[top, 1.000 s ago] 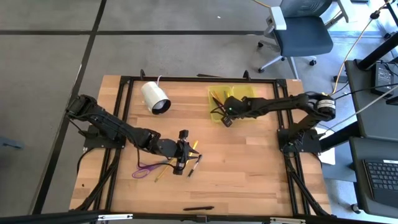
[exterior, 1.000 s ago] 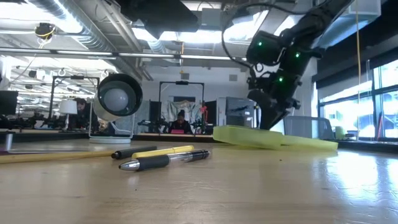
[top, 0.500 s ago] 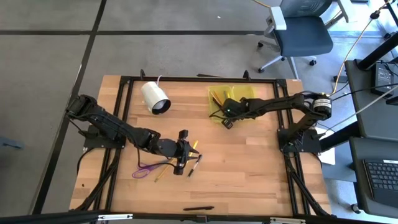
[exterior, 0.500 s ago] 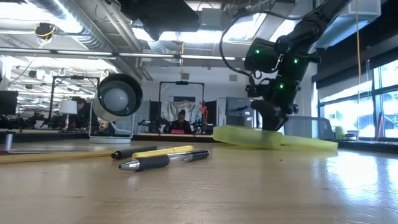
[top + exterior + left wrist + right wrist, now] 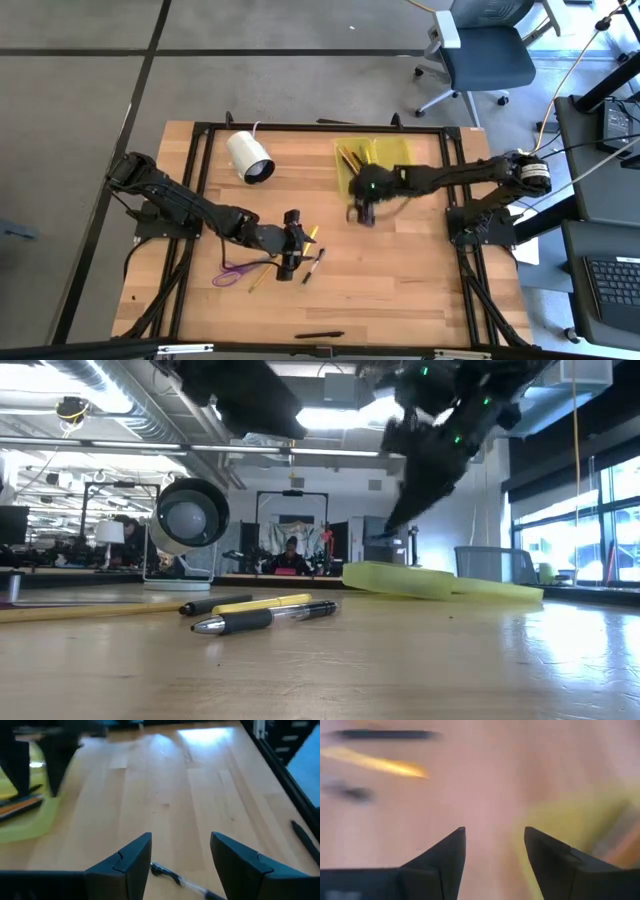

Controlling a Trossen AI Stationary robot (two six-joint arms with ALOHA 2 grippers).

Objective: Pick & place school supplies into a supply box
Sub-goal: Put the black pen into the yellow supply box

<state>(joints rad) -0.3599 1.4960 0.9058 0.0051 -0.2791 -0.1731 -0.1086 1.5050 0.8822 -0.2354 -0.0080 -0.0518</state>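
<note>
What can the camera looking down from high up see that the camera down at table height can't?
Only the high view shows the lone dark pen at the table's near edge and the empty grey office chair.

Only the low view shows the room behind, with a seated person.

Both show the translucent yellow-green plastic pencil case, the white cylinder with a cable, and pens on the wooden table.

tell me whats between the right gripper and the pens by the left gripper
In the high view, only bare wood separates the right gripper from the loose pens beside the left gripper. The right gripper's fingers are open and empty.
</note>
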